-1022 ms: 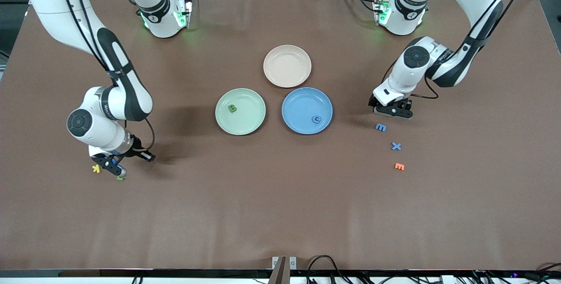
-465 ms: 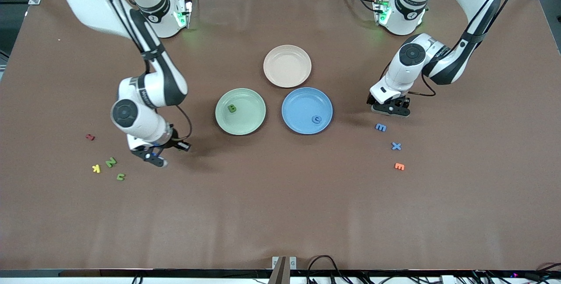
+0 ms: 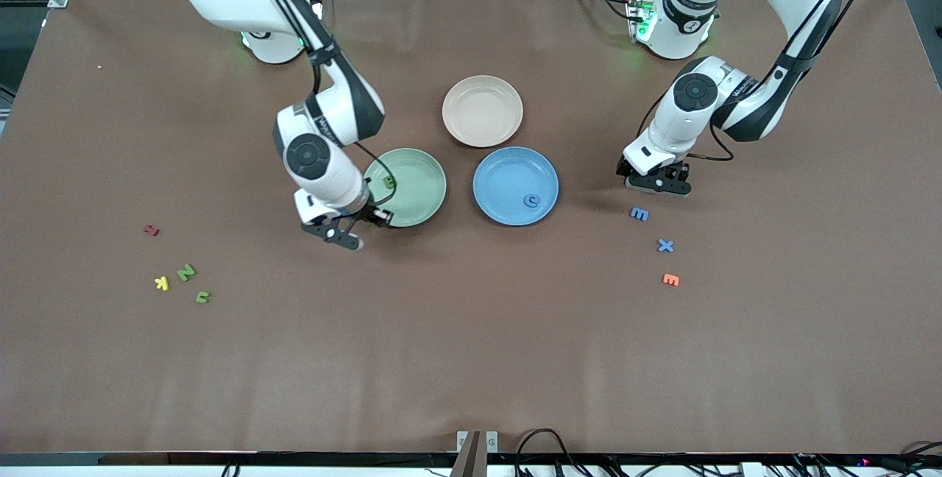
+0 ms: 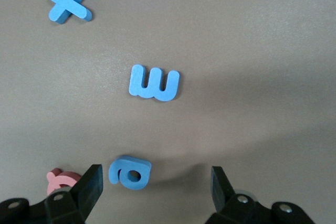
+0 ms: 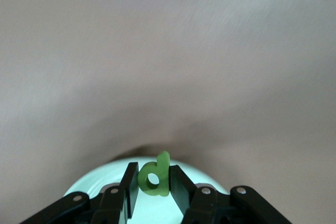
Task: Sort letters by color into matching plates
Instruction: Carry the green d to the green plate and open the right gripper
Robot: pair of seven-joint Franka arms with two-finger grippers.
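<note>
In right hand [image 5: 154, 182], green letter [image 5: 155, 176], seemingly "P".

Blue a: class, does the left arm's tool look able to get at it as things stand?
Probably yes: the left tool hangs open right over the blue a, nothing between; a pink letter lies beside it.

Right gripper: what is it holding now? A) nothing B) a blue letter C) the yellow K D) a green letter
D: in the right wrist view the right gripper is shut on a green letter, at the edge of the green plate.
</note>
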